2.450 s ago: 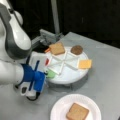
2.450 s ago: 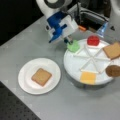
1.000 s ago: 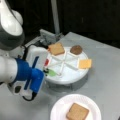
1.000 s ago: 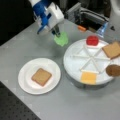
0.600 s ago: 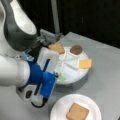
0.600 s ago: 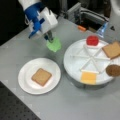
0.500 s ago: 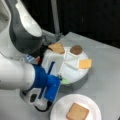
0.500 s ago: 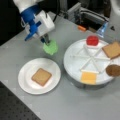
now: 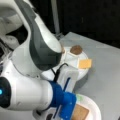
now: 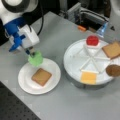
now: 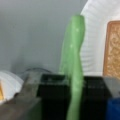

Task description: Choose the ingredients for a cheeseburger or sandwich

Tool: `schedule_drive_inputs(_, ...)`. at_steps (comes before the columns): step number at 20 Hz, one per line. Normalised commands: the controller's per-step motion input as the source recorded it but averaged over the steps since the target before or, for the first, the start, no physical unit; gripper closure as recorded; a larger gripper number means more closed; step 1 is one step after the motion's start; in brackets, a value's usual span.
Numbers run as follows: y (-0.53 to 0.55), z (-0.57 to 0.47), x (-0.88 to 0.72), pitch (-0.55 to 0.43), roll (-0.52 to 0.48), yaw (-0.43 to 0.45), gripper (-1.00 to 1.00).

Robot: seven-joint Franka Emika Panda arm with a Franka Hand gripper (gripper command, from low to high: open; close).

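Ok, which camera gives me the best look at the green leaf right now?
A front view: the green leaf hangs from the gripper over the white plate's rim, near the toast square. The wrist view shows it edge-on, close up. In a front view the arm nearly hides it.

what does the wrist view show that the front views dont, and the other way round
Only the wrist view shows the green leaf edge-on, clamped in the gripper.

Only a front view shows the divided tray holding the red disc, a toast square, the cheese square and the patty, plus the whole paper plate.

Shared: the leaf held over the plate's rim, and the toast lying on that plate, seen at the wrist view's right.
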Motion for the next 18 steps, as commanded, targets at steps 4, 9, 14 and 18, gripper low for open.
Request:
schedule_drive_inputs(4,-0.16,-0.09,0.25,0.118,-0.035,0.167,1.0)
schedule_drive_inputs(9,-0.13,-0.26,0.28,0.071,-0.165,0.207,1.0)
schedule_drive_inputs(14,-0.08,-0.16,0.24,0.046,-0.112,0.222,1.0)
schedule_drive_inputs(18,-0.07,-0.04,0.2,0.014,-0.07,0.231,1.0)
